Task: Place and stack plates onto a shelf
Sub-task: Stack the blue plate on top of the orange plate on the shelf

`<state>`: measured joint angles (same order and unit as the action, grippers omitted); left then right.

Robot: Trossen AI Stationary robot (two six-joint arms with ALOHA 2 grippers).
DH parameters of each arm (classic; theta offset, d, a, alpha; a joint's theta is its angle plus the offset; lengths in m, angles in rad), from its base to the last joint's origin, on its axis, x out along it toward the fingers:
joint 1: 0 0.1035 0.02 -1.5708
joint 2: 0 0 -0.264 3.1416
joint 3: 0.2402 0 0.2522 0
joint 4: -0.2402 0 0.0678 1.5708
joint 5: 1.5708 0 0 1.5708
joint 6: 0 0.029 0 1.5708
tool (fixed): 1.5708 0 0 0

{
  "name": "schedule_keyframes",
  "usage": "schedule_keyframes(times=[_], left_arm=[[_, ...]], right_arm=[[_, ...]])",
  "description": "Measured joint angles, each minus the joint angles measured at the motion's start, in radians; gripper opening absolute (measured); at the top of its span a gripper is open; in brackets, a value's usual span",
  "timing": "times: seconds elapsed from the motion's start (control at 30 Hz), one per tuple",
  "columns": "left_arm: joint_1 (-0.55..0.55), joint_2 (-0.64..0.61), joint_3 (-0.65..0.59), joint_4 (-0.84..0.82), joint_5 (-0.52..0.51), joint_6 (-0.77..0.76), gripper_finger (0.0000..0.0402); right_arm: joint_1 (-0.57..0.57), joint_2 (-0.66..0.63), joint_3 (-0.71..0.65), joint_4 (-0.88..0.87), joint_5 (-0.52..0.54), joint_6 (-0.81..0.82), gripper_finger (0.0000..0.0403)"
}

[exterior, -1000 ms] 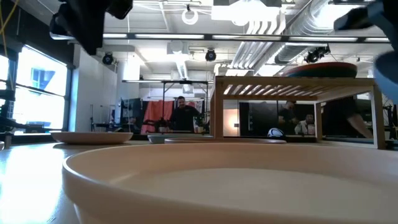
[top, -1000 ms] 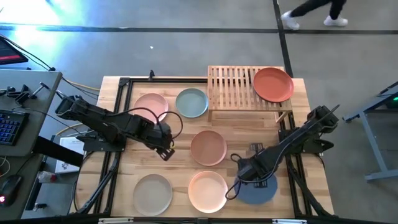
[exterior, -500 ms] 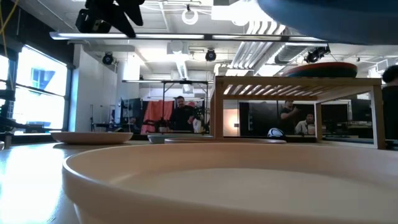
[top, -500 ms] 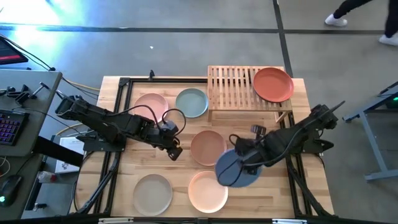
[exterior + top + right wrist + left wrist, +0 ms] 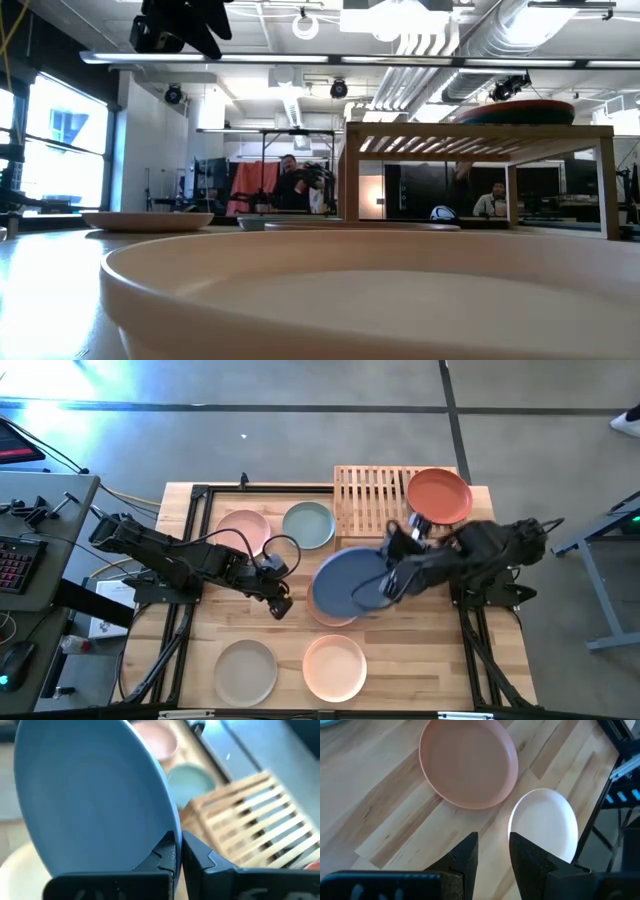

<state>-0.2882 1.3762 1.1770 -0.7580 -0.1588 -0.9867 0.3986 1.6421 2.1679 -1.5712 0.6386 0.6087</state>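
My right gripper is shut on the blue plate, which hangs over the table's middle above the mostly covered tan plate. The shelf stands at the far edge with the rust red plate lying flat on its right half. The pink plate and the pale grey-blue plate rest on the table left of the shelf. The beige-grey plate and the peach plate lie near the front. My left gripper hovers open, left of the tan plate. My right gripper pinches the blue plate's rim between its two fingers, on the side toward the table's right edge. The fingers slant down from the right. The plate is lifted clear of the table and tilted, reaching away from the fingers toward the left.
Black frame rails run along the table's edges. The shelf's left half is bare slats. In the low view a pale plate fills the foreground and people stand in the room behind.
My right gripper has lifted the blue plate off the table's near right part and carried it up and toward the far edge and the middle. Its wrist has rolled, so the plate is tilted now. My left gripper has tipped up a little.
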Motion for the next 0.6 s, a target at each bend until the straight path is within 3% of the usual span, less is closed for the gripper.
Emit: schedule_keyframes(times=[0.27,0.6], left_arm=[[0.016,0.0,0.0,-0.049,0.011,0.077,0.0099],[0.134,0.0,0.0,-0.145,0.011,0.241,0.0099]], right_arm=[[-0.152,-0.039,0.19,0.004,0.091,-0.175,0.0],[-0.414,-0.286,0.093,0.0,0.175,-0.129,0.0]])
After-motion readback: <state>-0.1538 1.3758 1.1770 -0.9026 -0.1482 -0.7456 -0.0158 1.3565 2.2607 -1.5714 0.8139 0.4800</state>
